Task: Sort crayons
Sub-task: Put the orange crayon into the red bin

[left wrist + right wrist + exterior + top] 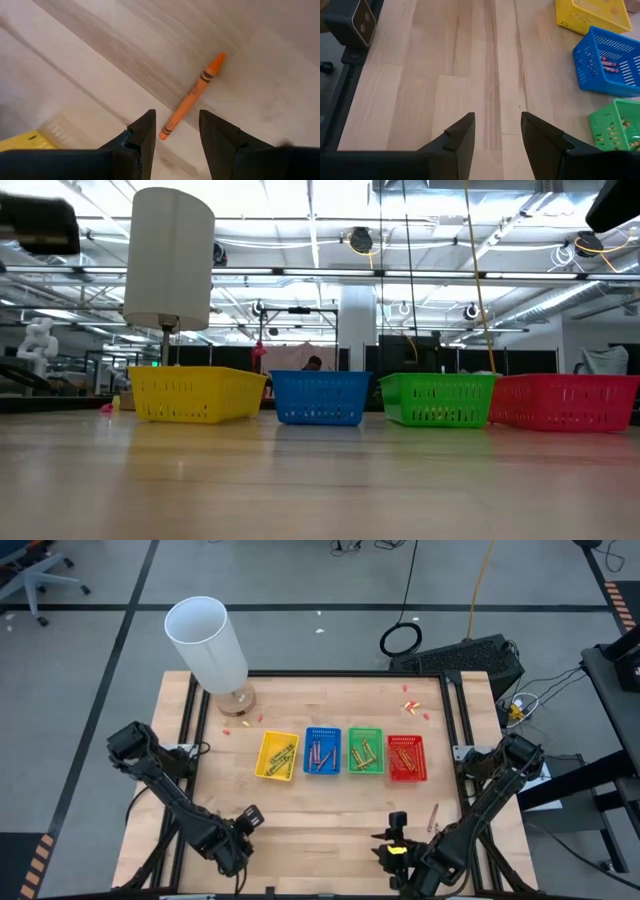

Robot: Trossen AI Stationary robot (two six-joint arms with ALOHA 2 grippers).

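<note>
An orange crayon lies flat on the wooden table just ahead of my left gripper, which is open; the crayon's blunt end lies between the fingertips in this view. In the high view my left gripper is near the table's near-left edge. My right gripper is open and empty over the near right part of the table, and also shows in its wrist view. One more crayon lies loose on the table to its right. Several crayons lie in the yellow, blue, green and red trays.
The four trays stand in a row across the table's middle. A white lamp on a wooden foot stands at the far left corner. Tiny red-pink scraps lie at the far right and near the lamp. A black frame borders the table.
</note>
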